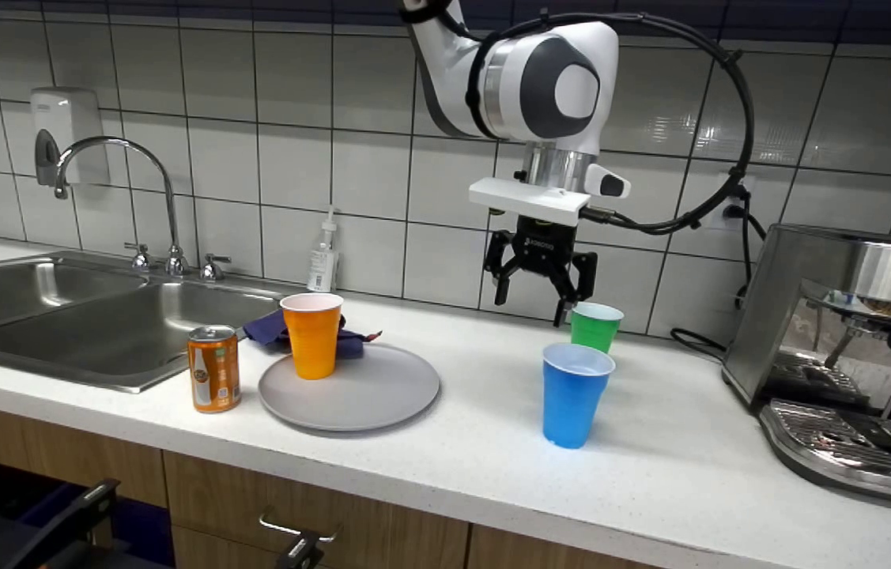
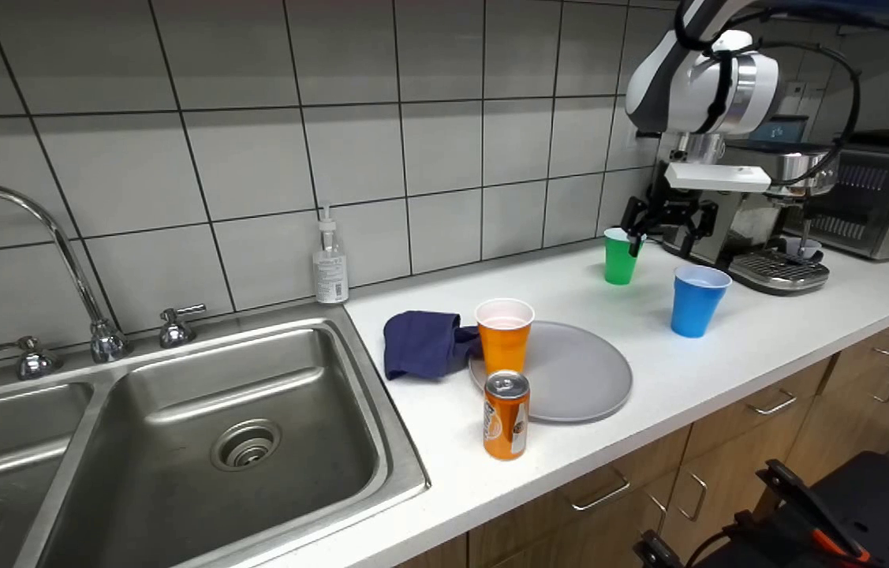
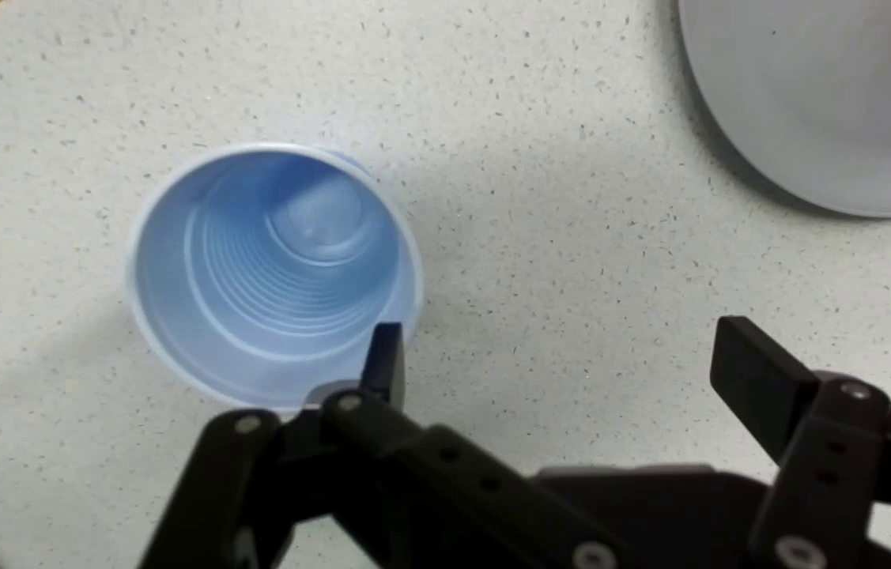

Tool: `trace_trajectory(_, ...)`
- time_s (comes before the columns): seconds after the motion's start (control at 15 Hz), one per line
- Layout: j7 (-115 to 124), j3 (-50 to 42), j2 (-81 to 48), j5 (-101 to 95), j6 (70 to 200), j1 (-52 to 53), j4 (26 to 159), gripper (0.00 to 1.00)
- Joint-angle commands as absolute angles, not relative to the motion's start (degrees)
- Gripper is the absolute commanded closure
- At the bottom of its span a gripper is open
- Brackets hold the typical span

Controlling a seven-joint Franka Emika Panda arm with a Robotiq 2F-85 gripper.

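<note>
The gripper (image 1: 530,310) hangs above the counter (image 1: 477,446), fingers spread wide with just air between them. In the wrist view a finger hides a bit of the blue cup (image 3: 287,284), and the grey plate (image 3: 824,95) is cut off. The blue cup stands nearer the counter's front edge than the green cup (image 2: 618,268), which a fingertip partly covers in an exterior view. There the orange can (image 2: 506,422) hides the bottom of the orange cup (image 2: 503,347).
</note>
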State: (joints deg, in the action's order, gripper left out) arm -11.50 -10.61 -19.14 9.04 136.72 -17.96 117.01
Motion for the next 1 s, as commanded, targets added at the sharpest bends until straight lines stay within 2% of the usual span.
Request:
trace_trajectory(0.0,-12.8,-10.9,-19.8,8.5,134.9,-18.8,115.8,0.0)
trace_trajectory(0.93,-11.4,-11.0,-20.0,8.8,136.5,-18.4,116.9,0.0)
